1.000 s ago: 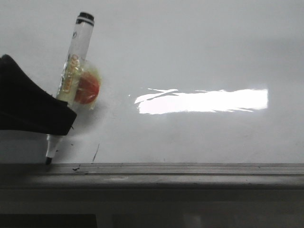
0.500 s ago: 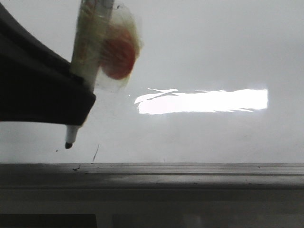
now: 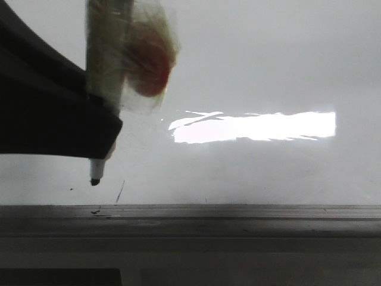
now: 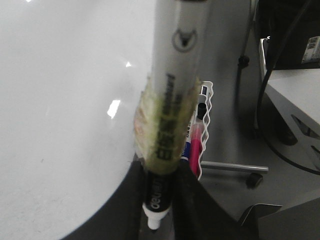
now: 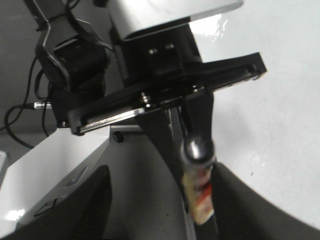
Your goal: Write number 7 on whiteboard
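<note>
Gripping marker (image 3: 107, 71) tight, left pincer (image 3: 89, 128) holds tip down, just clear of whiteboard (image 3: 268, 65), likely poised for stroke; no 7 visible. Right pincer's state unclear.

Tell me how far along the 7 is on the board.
Done: the left hand grips the marker, uncapped. In hand: its tip hangs over the whiteboard without touching. Left: the whole number 7; only a short scratch mark and specks near the ledge show, no stroke.
</note>
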### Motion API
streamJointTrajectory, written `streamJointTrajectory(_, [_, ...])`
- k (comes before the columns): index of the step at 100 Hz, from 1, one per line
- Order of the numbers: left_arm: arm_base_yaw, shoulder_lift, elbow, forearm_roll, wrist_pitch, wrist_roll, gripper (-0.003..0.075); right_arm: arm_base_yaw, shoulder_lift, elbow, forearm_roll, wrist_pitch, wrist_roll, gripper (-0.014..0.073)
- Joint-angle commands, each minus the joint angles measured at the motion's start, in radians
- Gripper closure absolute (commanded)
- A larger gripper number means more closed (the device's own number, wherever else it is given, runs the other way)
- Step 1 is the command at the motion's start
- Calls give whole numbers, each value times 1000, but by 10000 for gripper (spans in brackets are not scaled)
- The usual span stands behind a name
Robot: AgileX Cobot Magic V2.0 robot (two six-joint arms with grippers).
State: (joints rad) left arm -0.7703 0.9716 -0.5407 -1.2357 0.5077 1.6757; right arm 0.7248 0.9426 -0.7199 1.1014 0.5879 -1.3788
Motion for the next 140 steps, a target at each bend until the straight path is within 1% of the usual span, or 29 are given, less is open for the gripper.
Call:
streamJointTrajectory(1, [-10,-14,-25,-46,3,1,740,5,25,-52,69,-34,-22,206])
streamJointTrajectory(14, [-10,-14,-25,-46,3,1,740,5,64,-74,112,-52,-38,207])
streamJointTrajectory(40, [-10,-14,-25,-46,3,1,740,5,136,-74,126,-16,-38,211])
streamJointTrajectory(44, [-10,-14,-25,-46,3,1,740,5,145,-74,128,-16,-38,228])
streamJointTrajectory(49, [-10,-14,-25,-47,3,1,740,5,150,-75,130,-13,-38,277])
streamJointTrajectory(66, [-10,-14,-25,-47,3,1,740,5,158,-75,130,-12,-38,549])
streamJointTrajectory(73, [-10,-14,-25,-50,3,1,738,5,158,-75,130,-4,-42,650])
streamJointTrajectory(75, [-10,-14,-25,-56,3,1,736,5,158,-75,130,-2,-42,667])
streamJointTrajectory(78, [-10,-14,-25,-64,3,1,722,5,158,-75,130,-2,-42,664])
streamJointTrajectory(83, [-10,-14,-25,-88,3,1,671,5,156,-75,129,-4,-51,664])
streamJointTrajectory(88, [-10,-16,-25,-111,-8,1,588,5,144,-75,129,-7,-73,664])
streamJointTrajectory(92, [-10,-16,-25,-134,-20,-2,499,5,132,-75,129,-15,-91,663])
streamJointTrajectory(93, [-10,-19,-25,-137,-20,-2,467,5,126,-75,129,-17,-91,662])
streamJointTrajectory(95, [-10,-24,-25,-144,-22,-4,435,5,115,-75,129,-25,-93,657])
streamJointTrajectory(96, [-10,-26,-25,-146,-24,-7,405,5,111,-75,126,-32,-93,654])
streamJointTrajectory(100, [-10,-45,-25,-146,-31,-11,324,5,85,-75,121,-47,-93,653])
streamJointTrajectory(103, [-6,-63,-25,-146,-41,-20,284,5,65,-75,110,-62,-93,653])
streamJointTrajectory(107, [4,-97,-25,-144,-61,-44,252,5,34,-73,98,-80,-93,653])
streamJointTrajectory(115, [28,-172,-25,-144,-118,-115,253,5,-30,-49,90,-156,-93,653])
streamJointTrajectory(127, [73,-303,-6,-144,-208,-213,279,5,-126,10,74,-297,-93,652])
streamJointTrajectory(134, [100,-373,20,-146,-265,-294,316,5,-183,56,69,-393,-99,645])
streamJointTrajectory(140, [120,-427,48,-148,-308,-365,370,5,-227,101,67,-478,-120,632])
